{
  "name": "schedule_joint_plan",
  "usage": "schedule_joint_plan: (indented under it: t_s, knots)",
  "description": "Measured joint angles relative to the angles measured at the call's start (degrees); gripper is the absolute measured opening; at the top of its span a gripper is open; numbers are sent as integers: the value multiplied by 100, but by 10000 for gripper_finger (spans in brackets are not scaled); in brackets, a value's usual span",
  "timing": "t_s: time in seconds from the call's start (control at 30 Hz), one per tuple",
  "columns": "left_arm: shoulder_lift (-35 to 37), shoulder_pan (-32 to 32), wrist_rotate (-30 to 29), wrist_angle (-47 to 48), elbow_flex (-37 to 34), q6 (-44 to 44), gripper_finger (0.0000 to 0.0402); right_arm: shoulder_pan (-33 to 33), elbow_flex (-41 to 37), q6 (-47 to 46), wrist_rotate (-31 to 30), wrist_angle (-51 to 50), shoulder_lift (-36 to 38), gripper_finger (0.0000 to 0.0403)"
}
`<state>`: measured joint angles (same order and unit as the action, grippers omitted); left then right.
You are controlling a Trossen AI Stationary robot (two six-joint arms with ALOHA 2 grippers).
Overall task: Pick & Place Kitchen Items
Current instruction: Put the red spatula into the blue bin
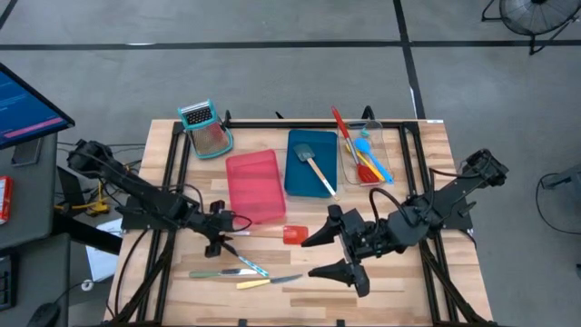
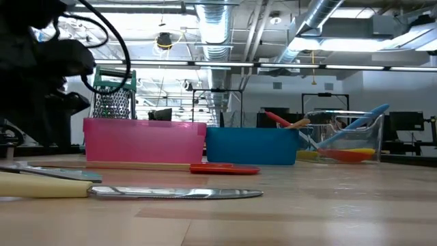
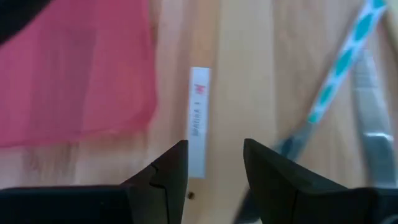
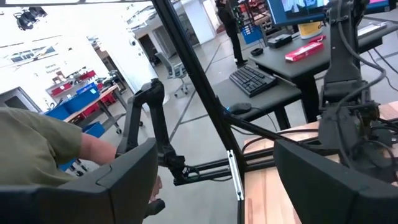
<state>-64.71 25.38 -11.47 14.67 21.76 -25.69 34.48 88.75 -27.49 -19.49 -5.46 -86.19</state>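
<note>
A red spatula (image 1: 292, 235) with a wooden handle (image 3: 200, 93) lies on the table in front of the pink tray (image 1: 254, 184). My left gripper (image 1: 221, 241) is low over the handle's free end. In the left wrist view it (image 3: 214, 165) is open, one finger on each side of the handle, and no touch shows. Slim knives (image 1: 229, 272) lie near the table's near edge, one with a teal-patterned handle (image 3: 339, 68). My right gripper (image 1: 325, 256) hangs open and raised right of the spatula, holding nothing.
The blue tray (image 1: 310, 162) holds a grey spatula (image 1: 315, 165). The clear tray (image 1: 368, 154) holds red, yellow and blue spoons. A grater (image 1: 207, 127) stands at the back left. A yellow-handled knife (image 2: 41, 184) lies nearest the front. A person (image 4: 37, 149) is beyond the table.
</note>
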Motion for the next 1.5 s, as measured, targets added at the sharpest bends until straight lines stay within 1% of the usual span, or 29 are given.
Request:
schedule_joint_plan:
  t_s: [0.13,0.23,0.47,0.67,0.87,0.97,1.07,1.23,1.3,1.4,1.5]
  knots:
    - [-306,-115,-61,-308,-2,341,142,0,0,1,-2,-11,0,311]
    - [-531,-172,-59,-627,-2,552,151,0,0,0,-2,-12,0,311]
    - [-1158,-383,-67,-1047,6,605,180,0,0,-147,-3,-12,0,311]
    - [-1434,-415,-117,-1378,11,692,180,0,0,-239,-6,12,0,311]
    - [-1443,-431,-114,-1388,11,703,160,-2,0,-256,-6,33,0,311]
    - [-1443,-505,-37,-1384,11,653,144,-2,0,-256,-6,63,0,311]
    - [-1443,-585,37,-1366,11,560,113,-2,0,-256,-6,73,-2,311]
    - [-1434,-668,88,-1355,13,552,46,0,0,-256,-6,77,-2,311]
    - [-1436,-677,132,-1361,13,560,27,0,0,-259,-6,77,-2,311]
    - [-1438,-677,145,-1379,11,528,21,0,0,-260,-6,77,-2,311]
    - [-1423,-677,147,-1395,9,409,30,0,0,-260,-6,75,-2,311]
